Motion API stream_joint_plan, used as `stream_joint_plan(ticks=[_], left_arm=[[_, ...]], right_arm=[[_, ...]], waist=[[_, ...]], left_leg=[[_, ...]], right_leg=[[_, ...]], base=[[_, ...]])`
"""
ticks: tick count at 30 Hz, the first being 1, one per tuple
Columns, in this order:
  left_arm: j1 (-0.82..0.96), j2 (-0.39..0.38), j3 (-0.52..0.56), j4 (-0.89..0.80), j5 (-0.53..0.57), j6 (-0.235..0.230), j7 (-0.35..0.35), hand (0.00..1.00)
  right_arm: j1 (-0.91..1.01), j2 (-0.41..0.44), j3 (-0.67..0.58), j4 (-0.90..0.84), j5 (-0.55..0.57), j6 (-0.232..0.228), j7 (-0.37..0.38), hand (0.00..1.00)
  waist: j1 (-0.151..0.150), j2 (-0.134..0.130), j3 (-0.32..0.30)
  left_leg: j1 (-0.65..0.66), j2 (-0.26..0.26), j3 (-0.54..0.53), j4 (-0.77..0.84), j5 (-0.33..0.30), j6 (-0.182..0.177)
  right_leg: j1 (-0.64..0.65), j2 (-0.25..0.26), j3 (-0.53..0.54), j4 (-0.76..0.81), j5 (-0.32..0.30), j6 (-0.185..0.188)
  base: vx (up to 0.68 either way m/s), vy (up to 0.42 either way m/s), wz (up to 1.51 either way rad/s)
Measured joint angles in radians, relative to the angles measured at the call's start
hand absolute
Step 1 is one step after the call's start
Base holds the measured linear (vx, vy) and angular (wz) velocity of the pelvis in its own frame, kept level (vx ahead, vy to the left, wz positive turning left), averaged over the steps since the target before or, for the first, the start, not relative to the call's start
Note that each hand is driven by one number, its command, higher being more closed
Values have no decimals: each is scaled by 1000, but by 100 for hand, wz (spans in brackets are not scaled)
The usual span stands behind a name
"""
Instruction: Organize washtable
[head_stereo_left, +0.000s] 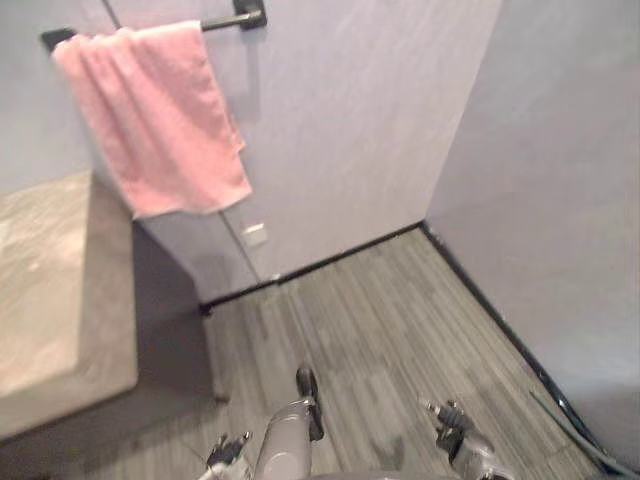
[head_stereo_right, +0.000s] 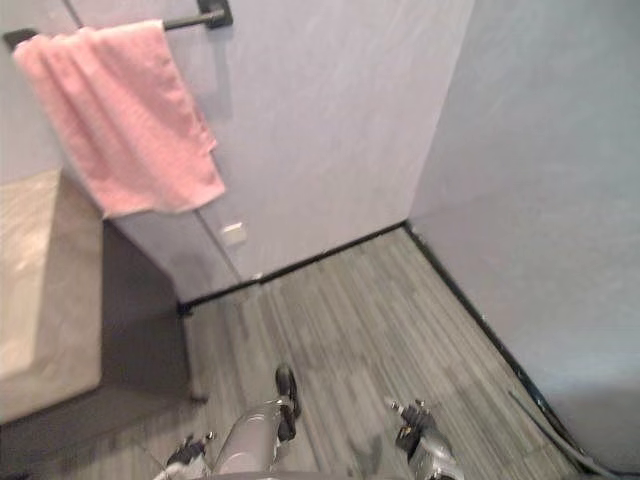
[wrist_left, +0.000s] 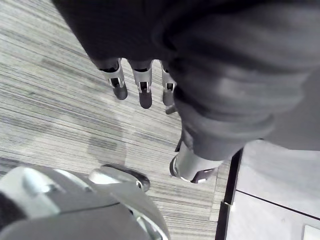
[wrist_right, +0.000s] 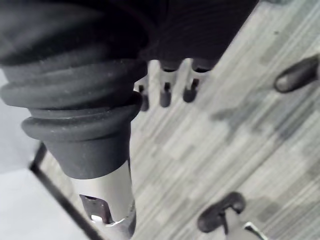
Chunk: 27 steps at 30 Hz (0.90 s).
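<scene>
- Grey plank floor (head_stereo_left: 400, 320) is seen beneath both hands, which hang low.
- Left hand (wrist_left: 145, 92) and right hand (wrist_right: 165, 92): fingers are relaxed, nothing is held.
- Washtable (head_stereo_left: 50, 290) lies up and ahead-left of the left hand, the nearer one.
- Pink towel (head_stereo_left: 160, 120) is draped over a bar (head_stereo_left: 232, 20) farther up.

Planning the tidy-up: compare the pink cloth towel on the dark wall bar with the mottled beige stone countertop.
The pink cloth towel hangs vertically, draped over the dark wall bar; the mottled beige stone countertop lies flat. The towel is soft and creased, the countertop a rigid slab with straight edges. The towel sits higher, the countertop lower. Both are on the robot's left.
</scene>
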Motion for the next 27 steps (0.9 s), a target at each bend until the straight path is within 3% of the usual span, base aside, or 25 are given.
stream_joint_plan(ticks=[1,2,3,4,5,6,7,9,11,14,15,16,17,18,19,22,24,26,27], left_arm=[[3,8,14,0,12,0,-2,0],[5,14,16,18,16,5,-1,0],[6,14,11,26,31,11,-2,0],[5,14,8,27,32,11,-2,0],[1,15,-7,27,33,12,-5,0],[1,16,-10,27,37,13,-6,0],[3,17,-24,28,57,20,-4,0],[10,24,-56,27,71,25,-6,0],[2,24,-66,25,71,25,-6,0],[0,13,-53,17,70,24,-6,0],[0,3,-21,17,70,24,-6,0],[0,-3,14,14,71,23,-6,0],[0,-6,28,14,71,23,-6,0],[-3,-29,56,15,72,24,-5,0],[-5,-58,88,8,79,22,-7,0],[-5,-86,133,-5,81,17,-9,0],[-9,-91,152,-13,81,17,-16,0],[-17,-91,169,-21,79,17,-14,0],[-14,-91,170,-20,78,17,-14,0]], right_arm=[[27,-3,-12,20,-23,4,5,0],[37,-2,-28,34,-34,5,6,0],[55,-2,-31,33,-35,4,6,0],[58,-2,-31,32,-34,3,6,0],[58,0,-29,23,-34,2,8,0],[60,1,-33,22,-29,1,9,0],[63,2,-54,8,-26,-1,8,0],[78,2,-54,-21,-25,-9,7,0],[81,4,-61,-27,-24,-18,7,0],[83,6,-77,-27,-20,-20,4,0],[86,11,-80,-28,-15,-19,4,0],[94,22,-83,-30,-7,-19,3,0],[101,28,-83,-33,2,-19,3,0],[106,31,-91,-39,12,-20,3,0],[113,29,-96,-51,13,-21,3,0],[112,24,-81,-65,9,-19,3,0],[113,26,-59,-72,9,-19,1,0],[110,28,-39,-98,11,-20,1,0],[108,30,-42,-98,13,-19,0,0]], waist=[[3,-26,-8],[3,-39,-9],[-1,-40,-11],[0,-41,-13],[-3,-38,-10],[-4,-38,-9],[-11,-36,-7],[-30,-19,-8],[-25,-26,-10],[-27,-22,-14],[-27,-25,-17],[-25,-45,-28],[-25,-54,-35],[-26,-25,-44],[-24,-8,-54],[-25,15,-59],[-22,8,-59],[-17,1,-52],[-12,-6,-48]], left_leg=[[48,-65,24,5,-24,58],[99,-104,24,14,-63,88],[148,-130,14,20,-100,94],[172,-140,11,20,-108,98],[233,-162,-11,9,-134,99],[266,-173,-22,-7,-139,100],[343,-194,-54,-61,-142,97],[434,-202,-104,-143,-150,85],[478,-202,-144,-177,-152,80],[492,-181,-206,-190,-163,59],[492,-171,-229,-185,-172,44],[489,-168,-240,-169,-189,17],[488,-167,-246,-157,-201,1],[478,-123,-208,-131,-229,-27],[474,-83,-156,-110,-239,-39],[462,-46,-167,-63,-241,-46],[404,-37,-187,70,-254,-63],[290,-3,-186,279,-258,-67],[287,15,-160,303,-275,-61]], right_leg=[[-66,-55,12,210,56,83],[-105,-80,24,375,127,155],[-161,-81,59,555,203,234],[-199,-79,79,656,215,259],[-313,-73,73,875,225,299],[-350,-83,49,938,211,303],[-411,-113,-22,1020,168,251],[-496,-149,-135,984,87,163],[-539,-143,-156,808,32,162],[-542,-68,-94,403,22,162],[-536,-42,-58,254,61,134],[-518,-39,-50,150,148,121],[-500,-42,-54,130,227,135],[-477,-27,-106,115,235,133],[-463,-15,-141,110,218,114],[-418,4,-204,112,193,87],[-397,0,-225,118,153,88],[-393,-3,-261,135,126,79],[-386,-2,-267,132,125,78]], base=[[743,457,35],[962,553,46],[697,357,34],[597,279,39],[319,140,32],[429,154,49],[270,84,45],[262,40,72],[263,-35,71],[269,-133,63],[353,-243,61],[309,-237,59],[338,-288,70],[320,-272,78],[319,-254,68],[231,-195,62],[92,-125,64],[9,-79,42],[-7,-10,27]])
